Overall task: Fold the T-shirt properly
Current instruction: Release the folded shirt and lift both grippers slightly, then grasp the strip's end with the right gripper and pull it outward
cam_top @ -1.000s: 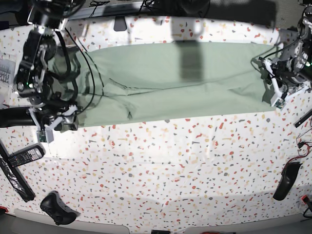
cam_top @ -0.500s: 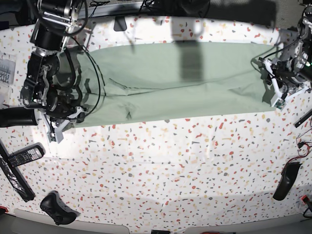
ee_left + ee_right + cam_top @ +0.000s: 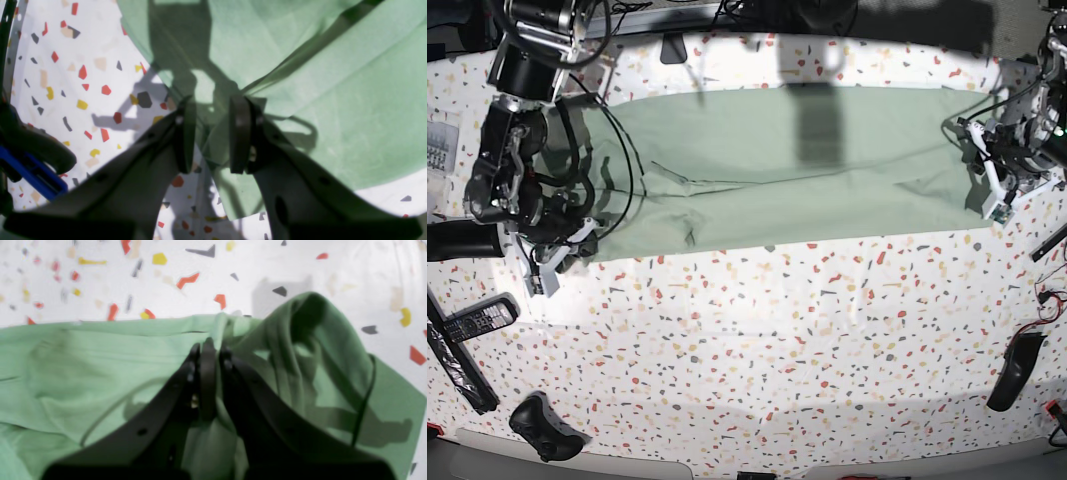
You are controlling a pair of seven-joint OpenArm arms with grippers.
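I am at the corner-pinch step: the T-shirt (image 3: 777,170) lies as a band across the desk's (image 3: 777,340) 12 o'clock half, right tool (image 3: 207,353) pinching its edge, left tool (image 3: 211,133) spread astride the corner (needs closing next).

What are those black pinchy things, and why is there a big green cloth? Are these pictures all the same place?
Yes, one place, three cameras. One looks down from above on a speckled table where a green T-shirt lies stretched out. The other two ride on the robot's arms. The right claw is pinched shut on a bunched end of the T-shirt. The left claw is open, with the other end's edge between its fingers. A remote and a game controller also lie there.
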